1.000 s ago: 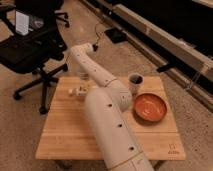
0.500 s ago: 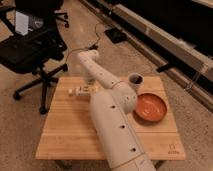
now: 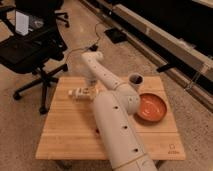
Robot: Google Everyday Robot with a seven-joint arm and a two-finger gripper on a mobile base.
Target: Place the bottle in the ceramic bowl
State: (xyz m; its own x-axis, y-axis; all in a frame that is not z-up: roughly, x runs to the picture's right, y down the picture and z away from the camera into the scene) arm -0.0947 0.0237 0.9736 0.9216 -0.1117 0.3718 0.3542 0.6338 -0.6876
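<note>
The bottle (image 3: 78, 93), small and whitish with dark marks, lies on the left part of the wooden table (image 3: 65, 135). My gripper (image 3: 91, 89) hangs from the bent white arm (image 3: 107, 77) and is right at the bottle's right end, at table height. The ceramic bowl (image 3: 151, 107), orange-red, wide and glossy, sits near the table's right edge, well apart from the bottle. The arm's thick lower link (image 3: 117, 132) crosses the middle of the table and hides what is under it.
A small cup with a dark inside (image 3: 135, 80) stands at the back of the table, left of the bowl. A black office chair (image 3: 32, 47) stands off the table's far left corner. Dark rails (image 3: 165, 37) run along the floor at the right.
The arm's upper joint has swung a little to the right and the gripper has come down to the bottle. The bowl and the cup have not moved.
</note>
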